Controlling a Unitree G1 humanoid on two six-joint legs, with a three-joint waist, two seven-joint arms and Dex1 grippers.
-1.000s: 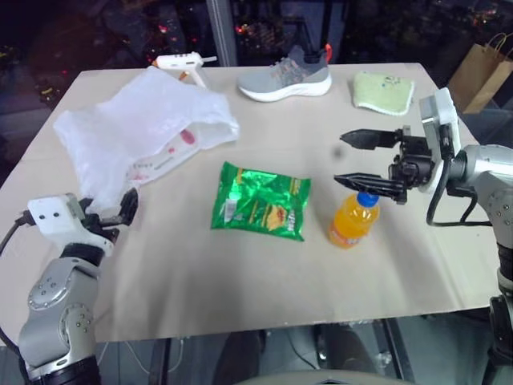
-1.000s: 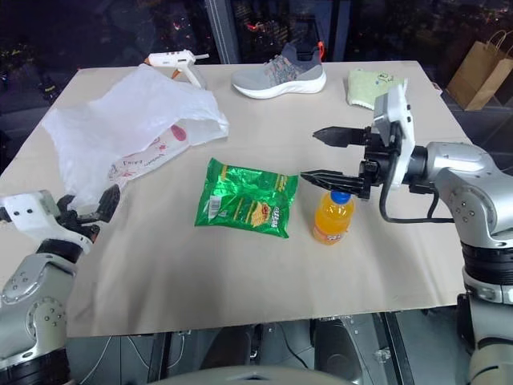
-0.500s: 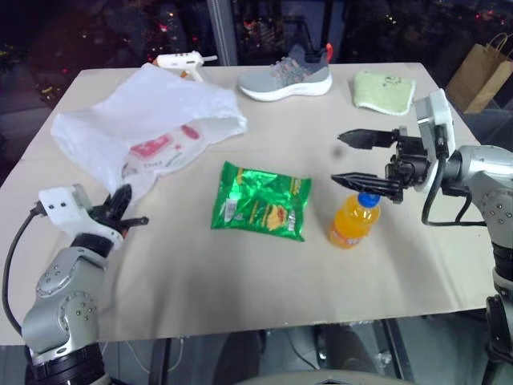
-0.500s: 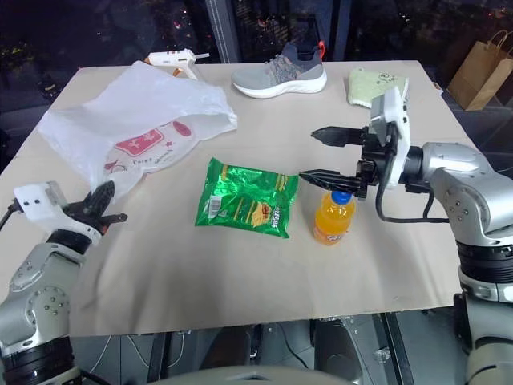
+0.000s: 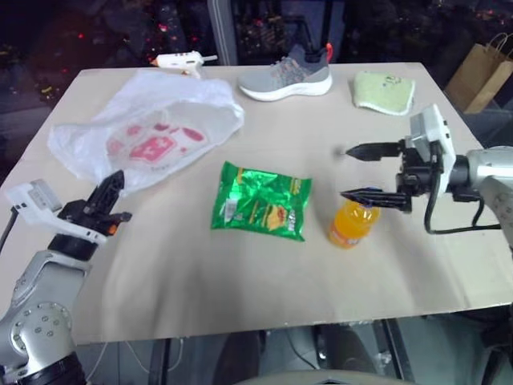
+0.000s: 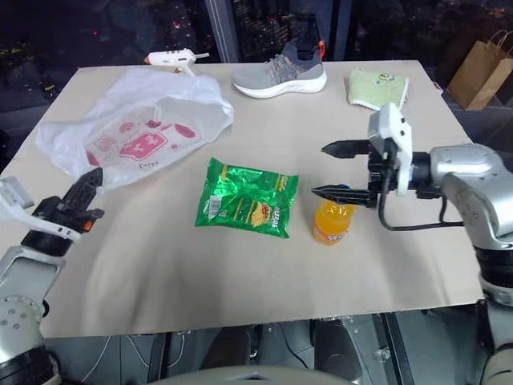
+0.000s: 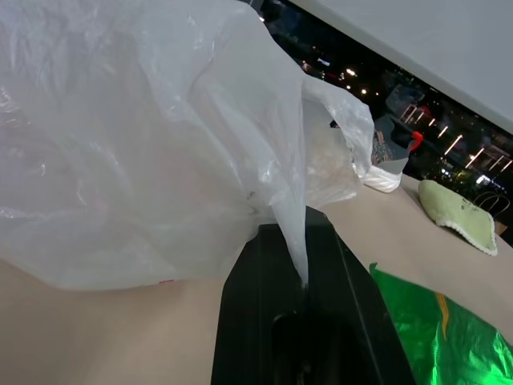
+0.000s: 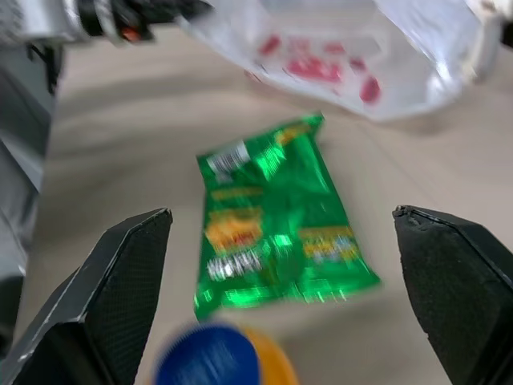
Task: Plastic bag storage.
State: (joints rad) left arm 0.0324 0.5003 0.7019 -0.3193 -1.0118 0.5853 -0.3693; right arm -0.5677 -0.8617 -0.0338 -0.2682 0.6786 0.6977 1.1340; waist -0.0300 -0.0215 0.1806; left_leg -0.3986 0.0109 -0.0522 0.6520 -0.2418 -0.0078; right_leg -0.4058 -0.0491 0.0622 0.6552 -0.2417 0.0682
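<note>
Bag (image 5: 148, 132) lies on the table's (image 5: 240, 273) far left part, translucent white, crinkled, red-pink print facing up; its near edge is pulled toward the left gripper (image 5: 112, 186). Left gripper sits at the near left over the table, fingers closed tight on a thin fold of the bag; wrist view shows the film (image 7: 292, 233) pinched between the black fingers (image 7: 256, 321) and the bag billowing up from them. Snack packet (image 5: 261, 200), shiny green, lies flat mid-table, just right of the bag, apart from it. Orange bottle (image 5: 350, 223) with blue cap stands upright right of the packet, near it, not touching. Right gripper (image 5: 367, 172) hovers over the bottle at the right, pointing left toward the packet, fingers spread wide, holding nothing; lower finger (image 5: 370, 196) is right above the cap, contact cannot be told. Farther back: grey shoe (image 5: 286, 76) at the far edge centre, green cloth (image 5: 384, 91) to its right, white glue gun (image 5: 180, 62) at the far left corner behind the bag. Brown paper bag (image 5: 479, 74) stands beyond the table's far right corner.
</note>
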